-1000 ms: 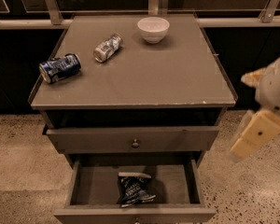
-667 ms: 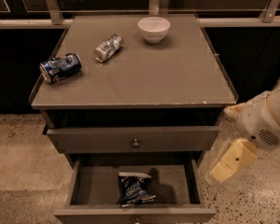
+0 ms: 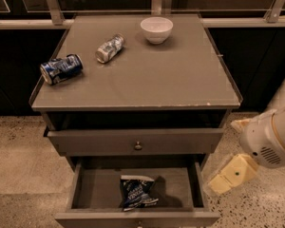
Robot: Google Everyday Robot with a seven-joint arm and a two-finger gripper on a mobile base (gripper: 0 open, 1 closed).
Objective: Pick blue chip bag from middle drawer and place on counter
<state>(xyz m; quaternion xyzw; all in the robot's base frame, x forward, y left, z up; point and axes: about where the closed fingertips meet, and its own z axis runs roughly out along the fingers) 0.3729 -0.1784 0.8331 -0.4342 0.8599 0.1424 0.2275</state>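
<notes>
The blue chip bag (image 3: 137, 193) lies crumpled on the floor of the open middle drawer (image 3: 92, 190), near the drawer's front and about centred. The counter (image 3: 156, 77) is the grey-brown cabinet top above it. My gripper (image 3: 229, 175), a cream-coloured piece at the end of the white arm (image 3: 268, 139), hangs at the lower right. It is outside the drawer, just beyond the right wall and a little above it, and apart from the bag. It holds nothing.
On the counter a blue-and-white can (image 3: 61, 69) lies at the left edge, a silvery can (image 3: 109, 48) lies behind it, and a white bowl (image 3: 156, 29) stands at the back. The drawer front with a dark knob (image 3: 137, 145) above is closed. The floor is speckled.
My arm and gripper have moved down and to the left, closer to the right side of the open drawer. The bag and the counter items have not moved.
</notes>
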